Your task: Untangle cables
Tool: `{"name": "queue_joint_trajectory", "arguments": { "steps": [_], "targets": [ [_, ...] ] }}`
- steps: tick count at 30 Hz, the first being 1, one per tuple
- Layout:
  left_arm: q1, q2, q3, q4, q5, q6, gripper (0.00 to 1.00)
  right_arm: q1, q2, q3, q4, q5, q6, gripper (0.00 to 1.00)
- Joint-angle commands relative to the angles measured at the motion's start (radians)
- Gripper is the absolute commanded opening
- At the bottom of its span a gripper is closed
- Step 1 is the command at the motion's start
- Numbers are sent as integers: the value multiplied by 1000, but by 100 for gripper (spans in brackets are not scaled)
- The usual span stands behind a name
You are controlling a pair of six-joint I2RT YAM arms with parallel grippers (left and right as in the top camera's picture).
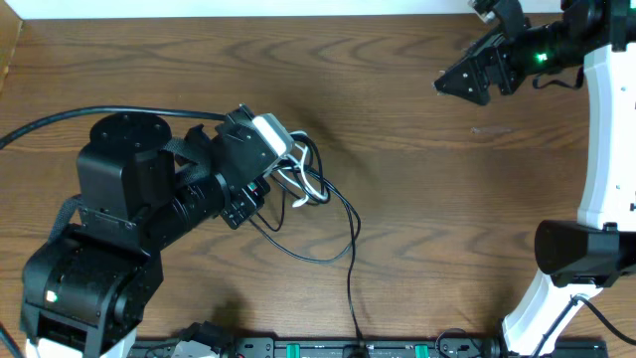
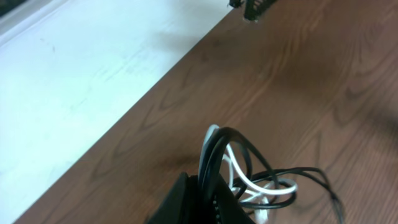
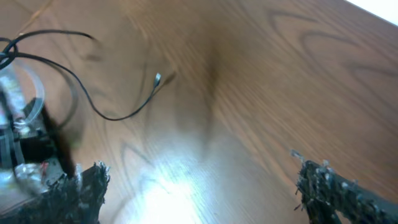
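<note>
A tangle of thin black cables and one white cable (image 1: 310, 184) hangs from my left gripper, well above the table. One black cable (image 1: 352, 259) trails from it toward the front edge. My left gripper (image 1: 283, 159) is shut on the black strands of the bundle; the left wrist view shows the strands (image 2: 214, 155) pinched between the fingers (image 2: 214, 202), with the white loops (image 2: 261, 186) hanging beside them. My right gripper (image 1: 467, 78) is open and empty at the far right, well away from the cables. In the right wrist view its fingers (image 3: 199, 186) are wide apart, and a black cable with a plug tip (image 3: 157, 78) shows far off.
A power strip and plugs (image 1: 328, 348) run along the front edge. A thick black robot cable (image 1: 60, 117) arcs in from the left. The white right arm base (image 1: 586, 249) stands at the right edge. A white wall strip borders the table's far edge (image 2: 74, 74).
</note>
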Motion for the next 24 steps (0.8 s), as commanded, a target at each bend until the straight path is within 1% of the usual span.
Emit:
{"name": "queue_joint_trajectory", "arguments": {
  "steps": [1,2,4,9,10,12,14,17,20,22,24],
  "targets": [
    [1,17,3,50,-63,-159,8,56,-7,-5,-1,-59,-39,86],
    [1,34,3,89,-129,-269,8,77,-7,-5,-1,-59,-43,86],
    [1,69,3,116,-215,-376,8,106,-7,-5,-3,-59,-61,86],
    [0,180,3,146,-222,-520,8,182,-9,-5,-22,-57,-129,83],
    [0,195,3,156,-222,-539,8,197,-9,-5,-22,-57,-129,80],
    [-1,227,3,188,-219,-578,8,224,-9,-5,-25,-56,-137,77],
    [-2,238,3,221,-193,-588,8,247,-9,-5,-32,-55,-156,77],
    [-2,240,13,267,-177,-612,8,284,-8,-5,-32,-48,-159,70],
    [-2,240,46,293,-170,-651,8,322,-7,-6,-32,-48,-176,69],
    [-2,240,68,309,-132,-657,8,349,-7,-6,-31,-42,-198,66],
    [-2,240,85,312,-125,-662,8,364,-7,-6,-27,-41,-199,64]
  ]
}}
